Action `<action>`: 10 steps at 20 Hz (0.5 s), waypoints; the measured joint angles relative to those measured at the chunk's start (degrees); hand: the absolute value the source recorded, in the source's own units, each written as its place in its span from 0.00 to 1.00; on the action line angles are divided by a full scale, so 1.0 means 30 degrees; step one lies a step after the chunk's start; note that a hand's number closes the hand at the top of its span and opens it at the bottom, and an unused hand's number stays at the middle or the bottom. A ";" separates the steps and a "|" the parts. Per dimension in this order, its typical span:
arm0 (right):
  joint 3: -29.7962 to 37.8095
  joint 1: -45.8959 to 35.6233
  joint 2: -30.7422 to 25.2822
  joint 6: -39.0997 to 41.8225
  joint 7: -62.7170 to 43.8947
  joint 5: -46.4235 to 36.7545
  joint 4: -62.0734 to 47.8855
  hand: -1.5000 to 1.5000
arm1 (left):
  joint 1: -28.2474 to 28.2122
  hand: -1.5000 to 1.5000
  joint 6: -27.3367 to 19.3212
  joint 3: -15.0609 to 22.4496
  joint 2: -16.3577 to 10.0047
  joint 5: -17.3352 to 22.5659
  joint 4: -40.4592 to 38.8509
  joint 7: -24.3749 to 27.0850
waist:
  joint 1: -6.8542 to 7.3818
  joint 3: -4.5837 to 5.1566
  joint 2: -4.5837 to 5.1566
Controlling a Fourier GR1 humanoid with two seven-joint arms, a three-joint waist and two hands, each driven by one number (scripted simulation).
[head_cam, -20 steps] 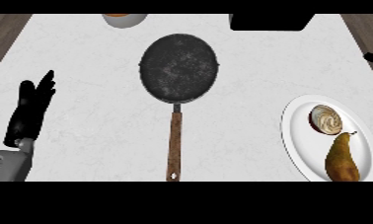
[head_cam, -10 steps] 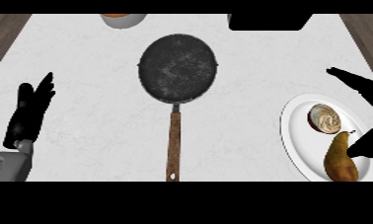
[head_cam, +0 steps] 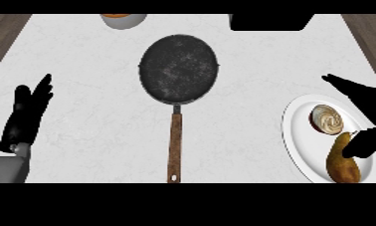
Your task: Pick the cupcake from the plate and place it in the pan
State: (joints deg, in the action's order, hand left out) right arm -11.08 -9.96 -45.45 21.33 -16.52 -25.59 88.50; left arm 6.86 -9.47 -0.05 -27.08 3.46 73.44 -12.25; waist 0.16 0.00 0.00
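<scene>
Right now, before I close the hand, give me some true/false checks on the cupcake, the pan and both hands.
1. The cupcake sits on the plate. True.
2. The pan already holds the cupcake. False: the cupcake is on the plate.
3. A pear lies on the plate beside the cupcake. True.
4. The right hand is shut on the cupcake. False: it is open by the cupcake, not curled round it.
5. The pan's handle points toward the robot. True.
6. The left hand holds the handle. False: it rests open at the view's left edge, apart from the pan.
</scene>
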 measured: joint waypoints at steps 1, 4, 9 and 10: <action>0.0173 0.0144 0.0136 0.0142 0.0161 -0.0299 -0.0011 0.00 | -0.0119 0.50 0.0130 -0.0157 0.0057 -0.0032 0.0204 -0.0042 | -0.0006 0.0000 -0.0002; 0.0348 -0.0019 0.0922 0.0771 0.0043 -0.1086 -0.0038 0.00 | -0.0155 0.50 0.0276 -0.0446 0.0386 -0.0365 0.0318 -0.0160 | -0.0017 0.0003 -0.0005; 0.0903 0.0026 0.1971 0.0721 0.1505 -0.2681 -0.1157 0.00 | 0.0193 0.50 0.0592 -0.0986 0.0782 -0.1006 0.0087 -0.0246 | -0.0030 0.0000 0.0002; 0.1186 0.0197 0.1933 0.0787 0.1776 -0.2794 -0.1135 0.00 | -0.0038 0.50 0.0548 -0.0980 0.1004 -0.1148 0.0157 -0.0088 | -0.0036 -0.0005 0.0001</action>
State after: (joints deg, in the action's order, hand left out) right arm -7.53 -9.37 -39.65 23.69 -11.19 -33.97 85.10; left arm 6.75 -7.83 -2.99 -24.07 0.02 73.92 -12.51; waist 0.05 -0.02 0.00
